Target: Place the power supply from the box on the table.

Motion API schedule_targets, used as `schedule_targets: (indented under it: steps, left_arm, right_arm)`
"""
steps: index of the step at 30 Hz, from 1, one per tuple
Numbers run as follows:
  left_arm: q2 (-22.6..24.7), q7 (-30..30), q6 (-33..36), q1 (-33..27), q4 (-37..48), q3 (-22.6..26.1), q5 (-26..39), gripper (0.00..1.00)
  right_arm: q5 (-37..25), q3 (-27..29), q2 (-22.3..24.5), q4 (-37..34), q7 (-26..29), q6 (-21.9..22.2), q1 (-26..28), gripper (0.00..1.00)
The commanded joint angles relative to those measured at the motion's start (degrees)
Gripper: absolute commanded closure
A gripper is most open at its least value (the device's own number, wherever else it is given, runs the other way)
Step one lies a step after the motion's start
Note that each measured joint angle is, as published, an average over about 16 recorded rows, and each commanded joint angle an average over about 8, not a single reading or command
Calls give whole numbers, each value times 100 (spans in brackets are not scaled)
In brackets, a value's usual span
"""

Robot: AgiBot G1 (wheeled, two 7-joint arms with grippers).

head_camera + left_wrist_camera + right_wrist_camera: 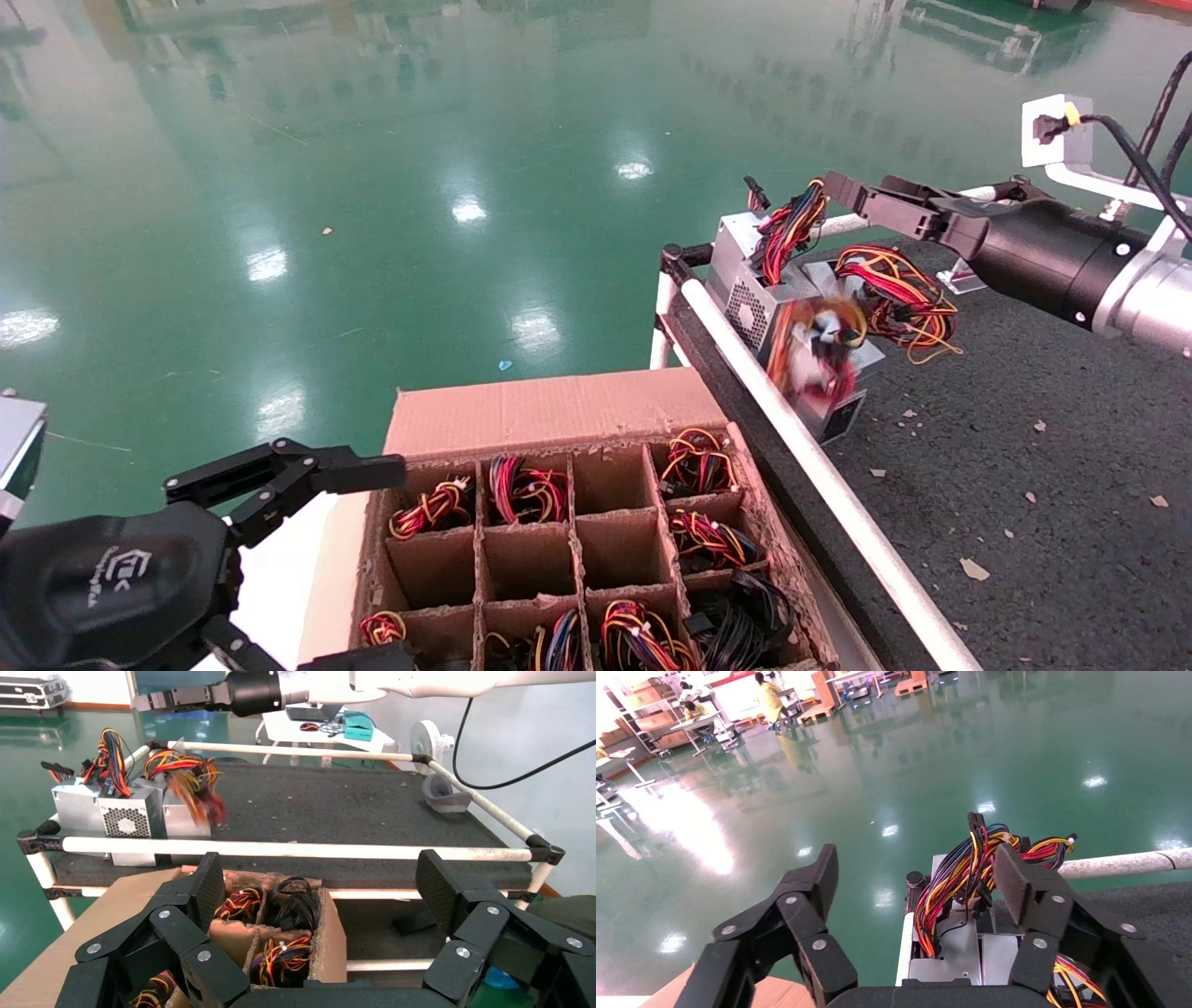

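Observation:
A grey power supply (836, 413) lies at the table's (1052, 485) far left corner, its red and yellow wire bundle (819, 347) smeared by motion. Other wired units (751, 300) stand beside it against the rail. My right gripper (843, 191) hovers open just above them, holding nothing; in the right wrist view its fingers (1018, 881) straddle a unit's wires (958, 878) without touching. The box (549, 410) sits below the table's edge, with wire bundles in several cells. My left gripper (372, 564) hangs open and empty over the box's left side.
A white tube rail (792, 438) runs along the table edge next to the box. Cardboard scraps (973, 568) litter the table top. A grey bracket (445, 794) rests at the table's far side. A white camera mount with black cables (1057, 130) is fixed on the right arm's wrist. Green floor surrounds it.

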Motion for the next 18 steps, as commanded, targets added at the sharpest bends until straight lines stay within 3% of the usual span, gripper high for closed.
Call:
schedule_targets:
  steps: [1,18]
  left_arm:
    - [0,0,0,0,0,0,0,0]
    - [0,0,0,0,0,0,0,0]
  right_arm:
    - [1,1,1,1,1,-2,-1,0]
    - [6,1,6,8,5,-8,-4,0]
